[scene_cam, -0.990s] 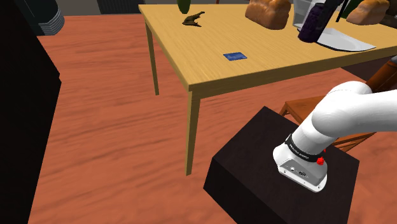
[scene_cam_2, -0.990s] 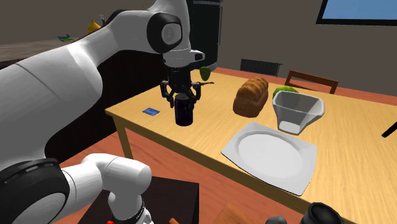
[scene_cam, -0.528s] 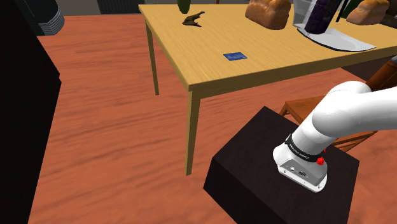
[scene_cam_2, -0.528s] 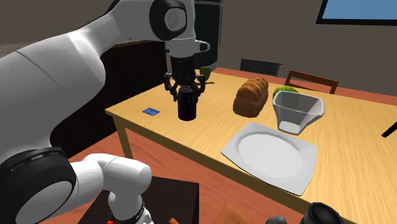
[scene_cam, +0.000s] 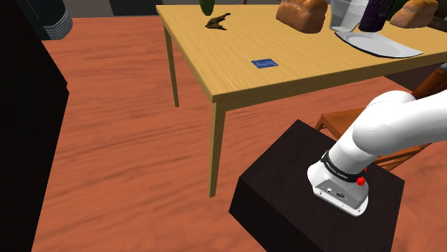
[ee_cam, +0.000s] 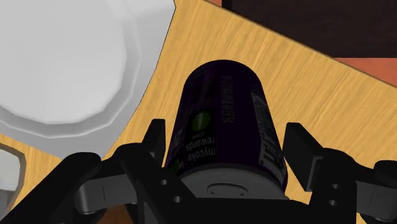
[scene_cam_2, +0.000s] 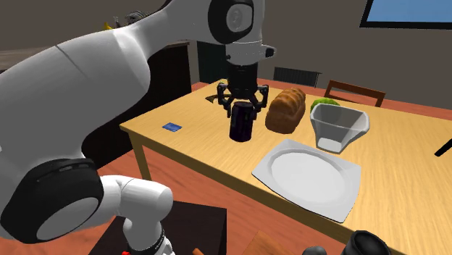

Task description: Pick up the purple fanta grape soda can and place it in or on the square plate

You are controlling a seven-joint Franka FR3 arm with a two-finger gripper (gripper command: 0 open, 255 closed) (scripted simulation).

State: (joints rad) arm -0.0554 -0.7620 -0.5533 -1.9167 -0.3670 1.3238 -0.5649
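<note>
Upright in tool (scene_cam_2: 243,110): can (scene_cam_2: 241,127), near plate (scene_cam_2: 308,177)

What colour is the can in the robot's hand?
Dark purple can with white lettering and a small green mark; clearest in the wrist view.

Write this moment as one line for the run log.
jaws: shut on soda can | can: upright, over table | square plate: bare | placement: not yet done

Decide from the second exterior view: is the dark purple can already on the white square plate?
No, the can hangs in the gripper over the bare table, clear of the plate.
</note>
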